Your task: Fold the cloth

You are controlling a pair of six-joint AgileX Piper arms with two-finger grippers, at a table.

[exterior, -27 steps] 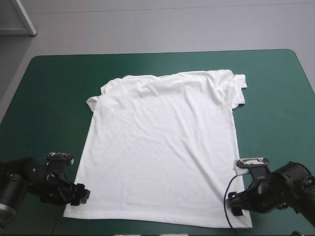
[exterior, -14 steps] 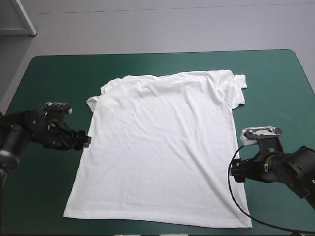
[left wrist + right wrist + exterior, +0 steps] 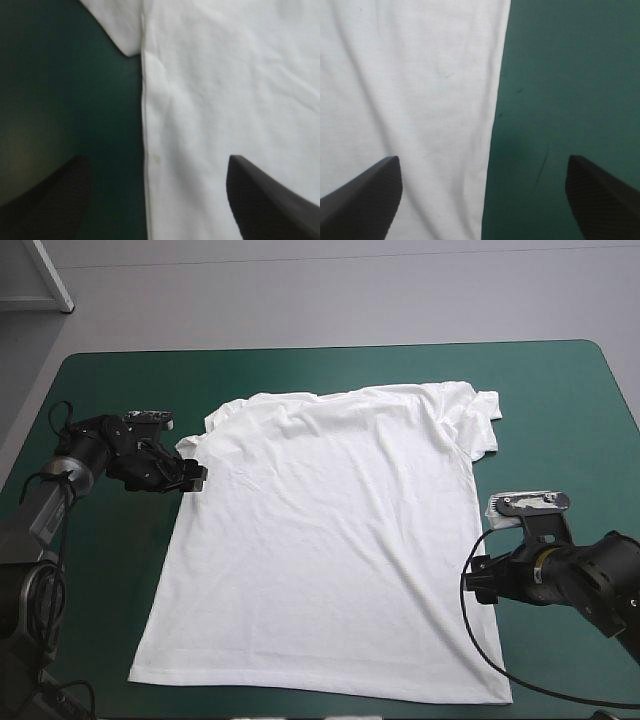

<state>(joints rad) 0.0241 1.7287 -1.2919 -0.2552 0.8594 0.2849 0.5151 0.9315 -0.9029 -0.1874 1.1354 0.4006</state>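
The left pincer (image 3: 193,478) is held at the left edge of the T-shirt (image 3: 330,540), beside the sleeve. Its fingers are spread apart, and the side seam is seen between them. The T-shirt is spread flat on the desk (image 3: 560,410), collar toward the far edge. The right pincer (image 3: 480,585) is set at the shirt's right edge, fingers likewise apart.

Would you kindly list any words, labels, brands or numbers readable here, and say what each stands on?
None can be read in any view.
The T-shirt is plain white, with no print or label showing.
The teal-green cover carries no lettering.
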